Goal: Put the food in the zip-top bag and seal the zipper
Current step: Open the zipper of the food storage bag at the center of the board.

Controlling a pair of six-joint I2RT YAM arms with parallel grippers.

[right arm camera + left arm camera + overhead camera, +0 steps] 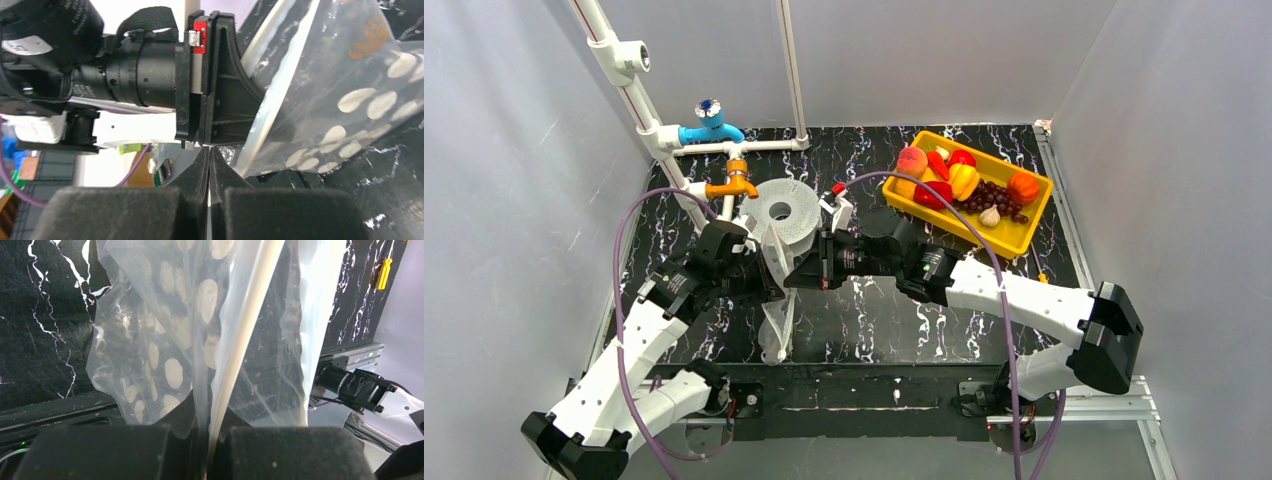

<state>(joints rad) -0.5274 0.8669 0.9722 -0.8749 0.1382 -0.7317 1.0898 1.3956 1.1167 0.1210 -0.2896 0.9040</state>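
Observation:
The zip-top bag [778, 318] hangs clear and white-dotted between the two arms near the table's middle left. My left gripper [207, 450] is shut on its zipper [245, 330], a pale strip running up from the jaws, with dotted film [170, 355] draped to the left. My right gripper [209, 152] is shut, its tips against the left gripper's black body. Crumpled bag film [325, 110] lies just right of them; whether any is pinched does not show. The food [964, 182], peach, peppers and grapes, lies in the yellow tray [1014, 243] at the back right.
A pale white ring-shaped spool [782, 212] stands right behind the bag. White pipes with a blue valve [709, 125] and an orange valve [734, 186] rise at the back left. A small yellow-handled tool [384, 272] lies near the table's right edge. White walls enclose the table.

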